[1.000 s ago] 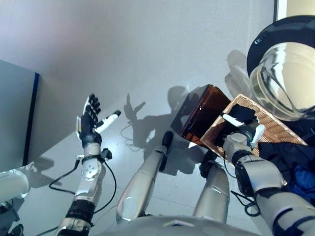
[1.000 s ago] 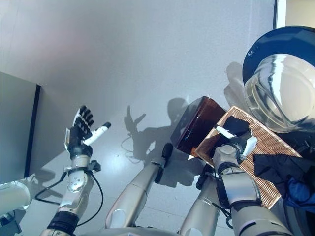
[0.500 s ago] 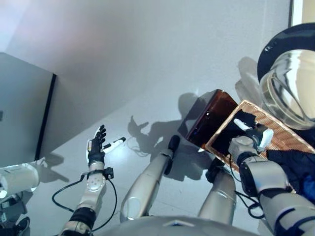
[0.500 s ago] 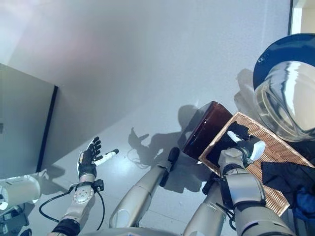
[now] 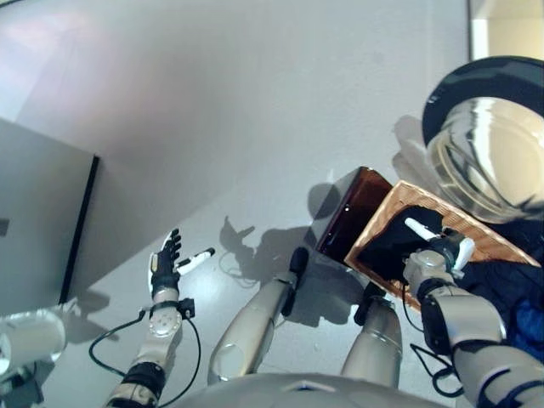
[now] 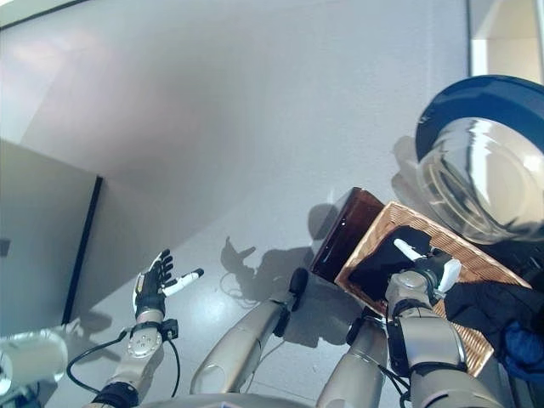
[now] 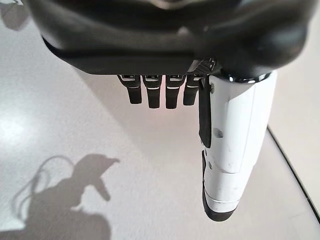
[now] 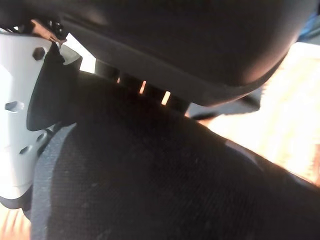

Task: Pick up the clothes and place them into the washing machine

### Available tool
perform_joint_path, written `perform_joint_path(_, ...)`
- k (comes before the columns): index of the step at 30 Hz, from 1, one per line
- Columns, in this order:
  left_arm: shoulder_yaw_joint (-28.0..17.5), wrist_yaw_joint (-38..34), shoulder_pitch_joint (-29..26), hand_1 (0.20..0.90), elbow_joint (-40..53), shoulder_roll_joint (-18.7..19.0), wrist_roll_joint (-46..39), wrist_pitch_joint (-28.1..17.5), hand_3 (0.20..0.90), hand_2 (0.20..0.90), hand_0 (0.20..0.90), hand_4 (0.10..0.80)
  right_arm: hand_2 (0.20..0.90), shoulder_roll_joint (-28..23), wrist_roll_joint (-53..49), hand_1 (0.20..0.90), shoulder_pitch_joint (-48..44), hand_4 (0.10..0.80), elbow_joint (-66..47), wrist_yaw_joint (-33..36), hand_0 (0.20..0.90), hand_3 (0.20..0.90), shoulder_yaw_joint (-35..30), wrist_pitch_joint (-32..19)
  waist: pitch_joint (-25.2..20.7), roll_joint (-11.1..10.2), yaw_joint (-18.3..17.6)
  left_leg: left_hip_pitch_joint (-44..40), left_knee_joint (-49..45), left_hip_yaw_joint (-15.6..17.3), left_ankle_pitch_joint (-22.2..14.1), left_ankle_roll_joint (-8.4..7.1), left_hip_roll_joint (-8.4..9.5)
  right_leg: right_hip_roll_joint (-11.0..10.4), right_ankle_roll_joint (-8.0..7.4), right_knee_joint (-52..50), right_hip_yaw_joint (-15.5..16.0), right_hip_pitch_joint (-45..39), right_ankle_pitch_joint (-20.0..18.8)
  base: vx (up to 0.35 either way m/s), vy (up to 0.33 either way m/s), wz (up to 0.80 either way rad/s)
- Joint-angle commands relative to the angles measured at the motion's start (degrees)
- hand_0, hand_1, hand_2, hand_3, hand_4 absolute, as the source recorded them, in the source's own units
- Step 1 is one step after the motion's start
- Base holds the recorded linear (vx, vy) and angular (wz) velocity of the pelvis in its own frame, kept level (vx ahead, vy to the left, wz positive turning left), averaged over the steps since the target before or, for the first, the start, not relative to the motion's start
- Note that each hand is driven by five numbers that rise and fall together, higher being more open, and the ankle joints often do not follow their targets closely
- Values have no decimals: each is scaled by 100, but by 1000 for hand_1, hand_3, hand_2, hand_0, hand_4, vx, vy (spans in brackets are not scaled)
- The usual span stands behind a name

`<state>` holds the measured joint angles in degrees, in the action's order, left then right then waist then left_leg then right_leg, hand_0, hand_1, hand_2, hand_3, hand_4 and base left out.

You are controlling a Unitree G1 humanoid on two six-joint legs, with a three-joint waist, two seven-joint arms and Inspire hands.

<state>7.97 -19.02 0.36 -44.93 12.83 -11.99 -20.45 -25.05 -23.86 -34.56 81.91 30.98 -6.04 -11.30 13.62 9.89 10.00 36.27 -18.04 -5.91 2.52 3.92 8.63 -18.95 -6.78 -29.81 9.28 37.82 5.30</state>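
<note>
Pressing against the right robot hand (image 5: pixel 442 251): black garment (image 5: pixel 393 246) in basket (image 5: pixel 493 242).

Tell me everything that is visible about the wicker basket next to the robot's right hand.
The wicker basket is rectangular, woven and light brown, tilted in the view, raised off the floor beside the washing machine's round door. A dark brown box stands under it, sticking out past one end. A black garment lies in one end; more dark and blue clothes lie over the other. The right hand is on the black garment, its fingers hidden.
</note>
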Motion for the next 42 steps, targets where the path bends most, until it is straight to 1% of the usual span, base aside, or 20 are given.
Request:
perform_joint_path(1, -296, -104, -73, 900, 6, 141, -170, -472, 900, 900, 900, 800, 200, -718, -580, 200, 23, 300, -271, -27, 200, 200, -334, -595, -102, 117, -3, -139, 227, 177, -397, -351, -37, 62, 150, 583, -180, -577, -93, -1, 102, -38)
perform_joint_path(2, -304, -94, -63, 900, -103, 114, -293, -532, 900, 900, 900, 800, 200, -586, -950, 200, 121, 300, -552, -85, 200, 200, -515, -857, -110, 134, -80, -209, 300, 267, -396, -335, -77, 94, 133, 691, -289, -581, -141, 9, 69, -45)
perform_joint_path(4, -308, -90, -107, 900, -238, 99, -352, -558, 900, 900, 900, 800, 200, -457, -1178, 200, 222, 300, -794, -108, 200, 200, -630, -1026, -103, 148, -151, -250, 336, 336, -397, -333, -96, 127, 126, 755, -362, -575, -166, 10, 52, -65)
perform_joint_path(6, -322, -61, -130, 900, -349, 46, -560, -653, 900, 900, 900, 800, 200, -119, -1684, 200, 496, 300, -1369, -280, 200, 200, -869, -1359, -74, 149, -260, -304, 362, 453, -407, -322, -130, 167, 123, 831, -479, -564, -210, 13, 62, -56)
perform_joint_path(7, -311, -21, -176, 900, -481, -44, -717, -728, 900, 900, 900, 800, 200, 199, -2210, 200, 749, 300, -1885, -515, 200, 200, -1135, -1701, -40, 188, -399, -347, 408, 529, -407, -323, -164, 211, 112, 929, -558, -570, -233, 11, 42, -32)
perform_joint_path(8, -304, -11, -173, 900, -492, -33, -727, -736, 900, 900, 900, 800, 200, 211, -2222, 200, 777, 300, -1904, -526, 200, 200, -1143, -1703, -42, 179, -387, -360, 414, 536, -407, -322, -167, 214, 112, 938, -564, -580, -239, 12, 40, -34)
perform_joint_path(11, -164, 122, -154, 900, -549, -180, -981, -832, 900, 900, 900, 800, 200, 654, -3004, 200, 1055, 300, -2720, -864, 200, 200, -1601, -2264, -22, 233, -542, -458, 476, 625, -419, -321, -211, 270, 90, 1086, -668, -634, -278, 23, 1, -48)
perform_joint_path(13, 11, 253, -144, 900, -651, -293, -1160, -847, 900, 900, 900, 800, 200, 856, -3477, 200, 1004, 300, -2878, -844, 200, 200, -2023, -2723, -67, 325, -590, -544, 544, 627, -425, -323, -214, 272, 77, 1171, -672, -711, -280, 63, 4, -23)
perform_joint_path(14, 122, 328, -131, 900, -723, -362, -1291, -874, 900, 900, 900, 800, 200, 953, -3713, 200, 1014, 300, -3080, -817, 200, 200, -2341, -3004, -115, 426, -644, -605, 597, 629, -429, -322, -206, 279, 61, 1223, -697, -757, -269, 55, 13, -19)
perform_joint_path(22, 279, 486, -132, 900, -937, -465, -1597, -941, 900, 900, 900, 800, 200, 700, -3780, 200, 827, 300, -2869, -437, 200, 200, -2766, -3240, -167, 678, -689, -735, 716, 667, -403, -350, -225, 315, 65, 1322, -798, -811, -277, 17, -9, -9)
perform_joint_path(23, 349, 480, -119, 900, -980, -466, -1615, -937, 900, 900, 900, 800, 200, 465, -3809, 200, 619, 300, -2632, -290, 200, 200, -2839, -3245, -190, 796, -705, -791, 751, 695, -403, -363, -236, 338, 81, 1296, -838, -801, -243, 20, -15, -15)
perform_joint_path(24, 346, 479, -131, 900, -979, -476, -1616, -938, 900, 900, 900, 800, 200, 451, -3799, 200, 602, 300, -2630, -279, 200, 200, -2837, -3241, -179, 809, -696, -766, 769, 707, -340, -362, -247, 352, 89, 1321, -846, -775, -314, 33, -16, -13)
perform_joint_path(28, 420, 506, -98, 900, -947, -497, -1679, -972, 900, 900, 900, 800, 200, 77, -3595, 200, 362, 300, -2373, 126, 200, 200, -2924, -3234, -163, 984, -716, -815, 808, 787, -348, -378, -279, 408, 110, 1261, -962, -702, -249, 10, -8, -11)
perform_joint_path(33, 428, 553, 43, 900, -853, -468, -1683, -992, 900, 900, 900, 800, 200, -369, -3349, 200, 93, 300, -2404, 357, 200, 200, -2952, -3170, -167, 1183, -681, -842, 861, 826, -322, -400, -283, 427, 126, 1197, -1062, -626, -189, 21, -26, -11)
perform_joint_path(35, 281, 548, 169, 900, -864, -383, -1710, -994, 900, 900, 900, 800, 200, -989, -2888, 200, -217, 300, -2659, 694, 200, 200, -2919, -3152, -256, 1320, -634, -940, 944, 848, -344, -435, -284, 420, 128, 1113, -1116, -592, -76, 33, -48, -11)
perform_joint_path(36, 277, 545, 160, 900, -858, -404, -1708, -994, 900, 900, 900, 800, 200, -1003, -2829, 200, -245, 300, -2674, 757, 200, 200, -2905, -3137, -247, 1344, -627, -912, 963, 860, -279, -435, -299, 438, 136, 1139, -1123, -562, -153, 22, -39, -9)
perform_joint_path(38, 168, 501, 220, 900, -844, -291, -1736, -1038, 900, 900, 900, 800, 200, -1566, -2487, 200, -551, 300, -2855, 978, 200, 200, -2772, -3117, -313, 1376, -583, -961, 1021, 857, -299, -459, -291, 431, 131, 1115, -1156, -560, -82, -1, -9, -3)
perform_joint_path(40, 59, 426, 220, 900, -768, -135, -1646, -1087, 900, 900, 900, 800, 200, -2532, -1997, 200, -1012, 300, -2886, 1200, 200, 200, -2395, -2865, -334, 1415, -521, -927, 1029, 876, -232, -488, -301, 446, 141, 1076, -1182, -469, -106, -44, -29, -1)
perform_joint_path(41, 10, 404, 250, 900, -764, -52, -1662, -1103, 900, 900, 900, 800, 200, -2858, -1862, 200, -1230, 300, -2861, 1334, 200, 200, -2208, -2827, -355, 1414, -494, -946, 1025, 875, -266, -498, -288, 440, 141, 1038, -1198, -464, -64, -48, -11, -6)
perform_joint_path(42, -40, 385, 269, 900, -658, 42, -1627, -1119, 900, 900, 900, 800, 200, -3384, -1735, 200, -1677, 300, -2806, 1335, 200, 200, -1849, -2731, -341, 1443, -471, -904, 1016, 897, -220, -506, -285, 451, 154, 1000, -1235, -376, -121, -75, -1, -3)
